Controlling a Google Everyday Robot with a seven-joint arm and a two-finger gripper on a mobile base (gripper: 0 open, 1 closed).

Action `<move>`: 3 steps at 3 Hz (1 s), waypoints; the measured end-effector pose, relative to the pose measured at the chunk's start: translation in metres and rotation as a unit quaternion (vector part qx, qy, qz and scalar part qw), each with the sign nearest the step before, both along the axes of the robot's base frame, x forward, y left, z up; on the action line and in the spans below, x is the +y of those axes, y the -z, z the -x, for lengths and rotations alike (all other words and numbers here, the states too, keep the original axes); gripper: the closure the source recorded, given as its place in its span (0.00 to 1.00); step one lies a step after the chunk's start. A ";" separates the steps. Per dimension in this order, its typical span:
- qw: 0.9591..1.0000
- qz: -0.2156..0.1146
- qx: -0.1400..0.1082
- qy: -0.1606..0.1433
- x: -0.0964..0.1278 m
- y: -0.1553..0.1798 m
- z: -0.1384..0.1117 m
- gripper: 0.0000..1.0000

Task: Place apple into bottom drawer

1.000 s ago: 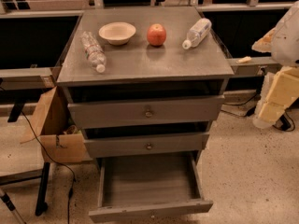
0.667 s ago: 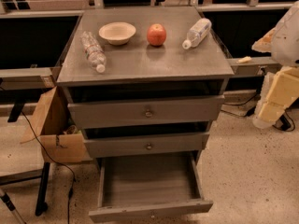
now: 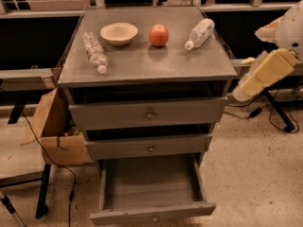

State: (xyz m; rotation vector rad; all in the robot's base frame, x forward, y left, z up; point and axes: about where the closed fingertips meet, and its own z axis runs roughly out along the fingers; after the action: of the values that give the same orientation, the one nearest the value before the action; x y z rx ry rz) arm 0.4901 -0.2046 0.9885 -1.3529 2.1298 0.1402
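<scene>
The red-orange apple [image 3: 158, 35] sits on the grey cabinet top [image 3: 147, 63], at the back middle, between the beige bowl [image 3: 119, 33] and a plastic bottle [image 3: 200, 33]. The bottom drawer [image 3: 151, 186] is pulled out at the foot of the cabinet and holds nothing. My arm comes in from the right edge, and my gripper [image 3: 244, 91] hangs beside the cabinet's right front corner, higher than the cabinet top. It is well to the right of the apple and higher than it, and holds nothing that I can see.
A second plastic bottle [image 3: 94, 52] lies on the left of the cabinet top. The top drawer [image 3: 147, 113] and middle drawer [image 3: 149, 148] are pushed in. An open cardboard box [image 3: 54, 131] stands left of the cabinet. Cables run over the floor on both sides.
My arm has moved up and to the left, closer to the cabinet's right front corner. The apple, bowl, bottles and drawers have not moved.
</scene>
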 end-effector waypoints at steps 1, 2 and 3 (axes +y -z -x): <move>0.995 -0.083 -0.042 0.027 0.021 -0.021 -0.051 0.00; 0.988 -0.127 -0.066 0.057 0.032 -0.037 -0.113 0.00; 0.981 -0.165 -0.071 0.078 0.028 -0.041 -0.161 0.00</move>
State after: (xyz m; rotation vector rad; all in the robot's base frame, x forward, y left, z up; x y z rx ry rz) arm 0.6510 -0.1768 1.0294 -0.9713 1.9782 0.3096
